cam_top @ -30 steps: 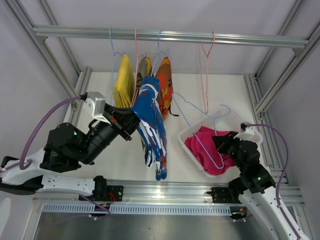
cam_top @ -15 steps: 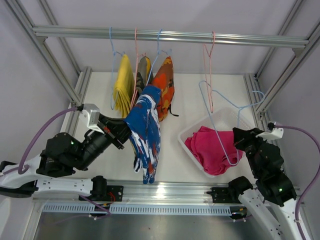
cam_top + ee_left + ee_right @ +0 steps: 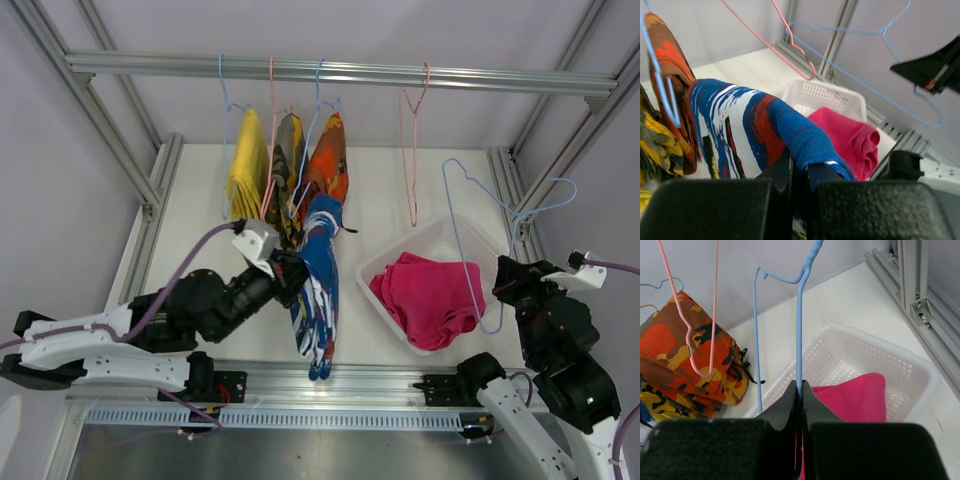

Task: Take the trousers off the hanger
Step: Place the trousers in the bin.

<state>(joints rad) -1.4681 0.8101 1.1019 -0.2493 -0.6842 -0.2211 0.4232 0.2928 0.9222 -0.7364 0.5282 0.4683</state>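
Over white table, left jaws tight on blue-and-white trousers, right jaws tight on blue hanger.

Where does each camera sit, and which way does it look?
Top external: overhead behind the robot, facing down at the table; left gripper and right gripper show.
Left wrist: on left arm, facing past blue-and-white trousers to the basket; own gripper below.
Right wrist: on right arm, facing along the blue hanger; own gripper below.
Shared: basket with pink trousers.
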